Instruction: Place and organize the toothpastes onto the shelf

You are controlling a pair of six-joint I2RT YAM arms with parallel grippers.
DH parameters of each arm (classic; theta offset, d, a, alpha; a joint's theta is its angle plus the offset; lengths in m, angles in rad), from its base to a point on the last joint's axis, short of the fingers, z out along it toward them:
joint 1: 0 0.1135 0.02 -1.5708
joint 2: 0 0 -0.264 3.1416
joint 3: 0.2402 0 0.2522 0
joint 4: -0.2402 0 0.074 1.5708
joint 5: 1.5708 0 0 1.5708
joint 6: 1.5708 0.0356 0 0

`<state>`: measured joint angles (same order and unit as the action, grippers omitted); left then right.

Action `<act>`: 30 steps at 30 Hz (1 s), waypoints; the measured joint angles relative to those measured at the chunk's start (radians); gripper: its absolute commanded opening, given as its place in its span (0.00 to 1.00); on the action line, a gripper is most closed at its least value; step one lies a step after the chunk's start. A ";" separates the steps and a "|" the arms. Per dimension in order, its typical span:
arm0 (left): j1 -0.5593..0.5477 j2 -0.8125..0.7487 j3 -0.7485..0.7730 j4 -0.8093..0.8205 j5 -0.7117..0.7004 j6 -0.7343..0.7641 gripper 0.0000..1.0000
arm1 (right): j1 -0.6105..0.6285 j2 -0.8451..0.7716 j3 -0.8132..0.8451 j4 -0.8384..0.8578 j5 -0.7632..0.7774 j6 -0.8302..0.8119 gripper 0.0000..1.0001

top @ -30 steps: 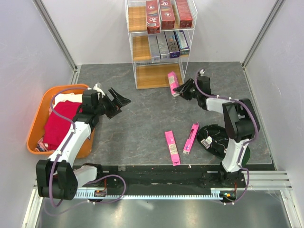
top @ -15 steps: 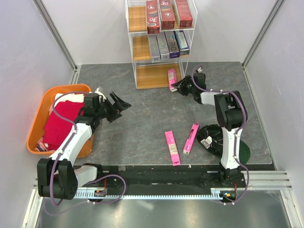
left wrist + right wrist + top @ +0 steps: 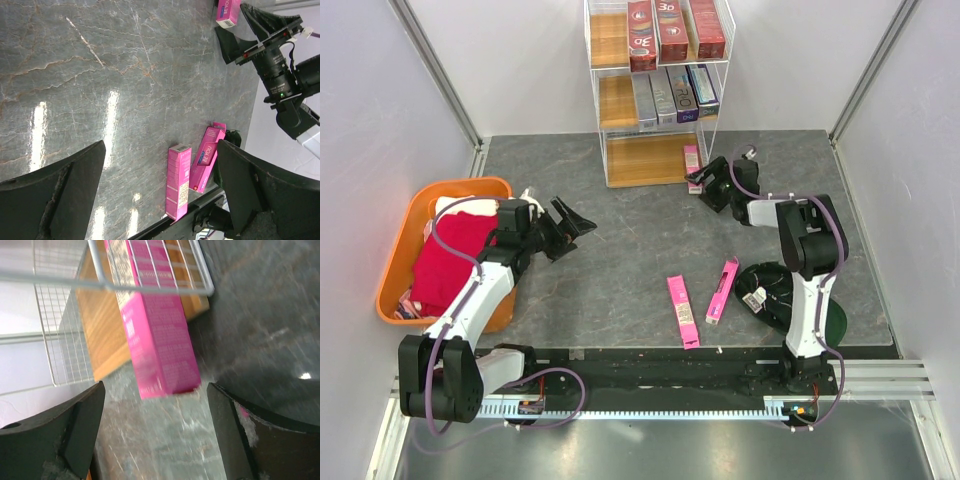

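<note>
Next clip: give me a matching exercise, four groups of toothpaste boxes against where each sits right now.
Things:
1. red boxes
2. grey and dark boxes
3. lone pink box
4. pink pair

Places:
A. middle tier
B. flat on the table, near the arm bases
C. top tier
D. poking out of the bottom tier

Pairs: 1-C, 2-A, 3-D, 4-B

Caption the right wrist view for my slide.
Open right gripper facing a slim pink cardboard toothpaste box jutting from the white wire shelf.
</note>
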<state>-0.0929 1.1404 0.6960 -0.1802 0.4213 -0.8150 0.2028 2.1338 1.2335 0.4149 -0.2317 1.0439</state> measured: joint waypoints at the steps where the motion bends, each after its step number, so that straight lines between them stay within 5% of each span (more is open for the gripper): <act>1: 0.000 0.000 0.000 0.001 0.000 0.000 1.00 | 0.000 -0.010 -0.016 0.005 -0.001 0.000 0.91; 5: 0.000 0.000 0.000 0.003 0.000 0.000 1.00 | 0.000 -0.050 -0.080 0.023 -0.011 0.003 0.86; 12: 0.000 0.000 -0.008 0.003 0.000 0.000 1.00 | -0.002 -0.072 -0.154 0.041 -0.027 0.019 0.39; 15: 0.000 0.000 -0.010 0.003 0.000 0.000 1.00 | -0.002 -0.068 -0.158 0.043 -0.033 0.031 0.30; 30: 0.000 -0.001 -0.016 0.003 0.001 0.000 1.00 | -0.005 0.137 0.110 0.023 -0.033 0.079 0.26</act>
<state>-0.0929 1.1397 0.6804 -0.1776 0.4221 -0.8146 0.1974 2.2704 1.3437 0.4374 -0.2646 1.1229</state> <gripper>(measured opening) 0.993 0.261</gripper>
